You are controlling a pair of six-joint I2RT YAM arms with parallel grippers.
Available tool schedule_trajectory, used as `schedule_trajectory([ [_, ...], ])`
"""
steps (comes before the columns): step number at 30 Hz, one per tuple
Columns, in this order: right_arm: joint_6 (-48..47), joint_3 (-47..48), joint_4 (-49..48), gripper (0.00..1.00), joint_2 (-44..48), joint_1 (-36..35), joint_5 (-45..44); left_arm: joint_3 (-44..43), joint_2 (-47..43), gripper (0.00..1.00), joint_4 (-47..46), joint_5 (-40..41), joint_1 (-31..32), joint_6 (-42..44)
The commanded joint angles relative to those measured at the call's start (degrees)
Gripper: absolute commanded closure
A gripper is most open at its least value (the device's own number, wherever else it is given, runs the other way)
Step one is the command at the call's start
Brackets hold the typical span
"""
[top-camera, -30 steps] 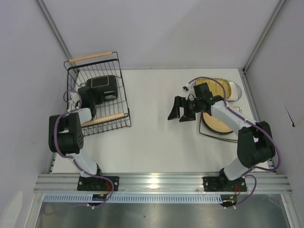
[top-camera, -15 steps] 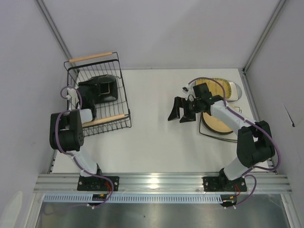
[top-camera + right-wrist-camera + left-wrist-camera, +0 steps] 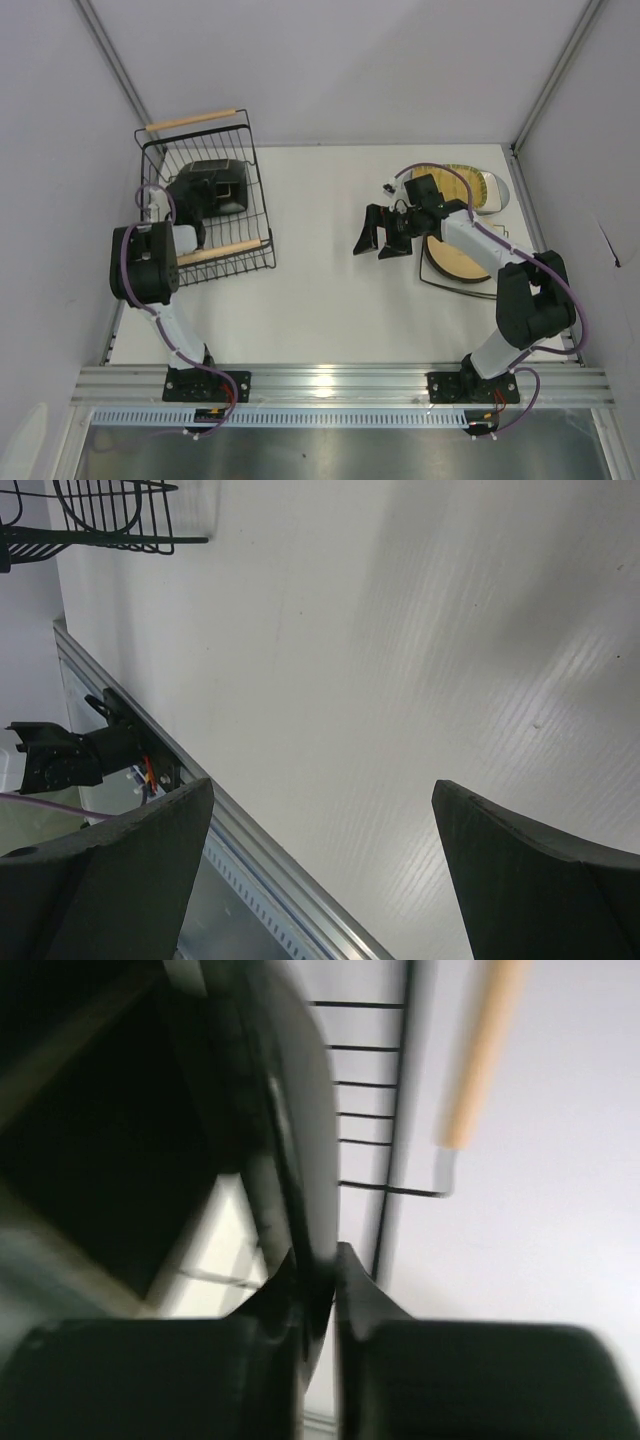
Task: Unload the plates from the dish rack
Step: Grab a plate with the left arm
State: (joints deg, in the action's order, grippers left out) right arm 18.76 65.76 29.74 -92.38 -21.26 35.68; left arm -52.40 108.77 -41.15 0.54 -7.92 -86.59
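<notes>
White table (image 3: 330, 300) between grey walls. In the dish rack (image 3: 258, 200) a dark square plate (image 3: 215, 185) leans tilted, its rim pinched between the closed jaws of the left gripper (image 3: 318, 1260). The right gripper (image 3: 379, 240) hangs over bare table, jaws spread wide and empty, with a tan round plate (image 3: 455, 262) behind them, on the wrist side.

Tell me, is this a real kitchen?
Probably not; more like a robot test bench: two arms bolted to a metal rail, plain walls around a white table, only a dish rack and plates.
</notes>
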Motion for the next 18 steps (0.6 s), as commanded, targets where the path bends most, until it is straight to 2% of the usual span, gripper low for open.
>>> schedule_trajectory([
  [1, -0.7, 2.6, 0.3, 0.00, -0.4, -0.5, -0.2, -3.2, 0.9, 1.00, -5.7, -3.0, -0.2, 1.3],
  [7, -0.7, 2.4, 0.2, 0.00, -0.4, -0.5, -0.3, -0.6, -0.3, 1.00, -7.4, -5.0, -0.3, 0.5],
  [11, -0.7, 2.4, 0.0, 0.00, -0.6, -0.5, -0.1, 3.1, -2.2, 1.00, -11.9, -7.0, -0.2, -0.6],
  [18, -0.5, 2.4, -0.6, 0.00, -1.0, -0.9, 0.0, 7.0, -9.8, 1.00, -17.7, -8.5, -0.2, 1.6],
])
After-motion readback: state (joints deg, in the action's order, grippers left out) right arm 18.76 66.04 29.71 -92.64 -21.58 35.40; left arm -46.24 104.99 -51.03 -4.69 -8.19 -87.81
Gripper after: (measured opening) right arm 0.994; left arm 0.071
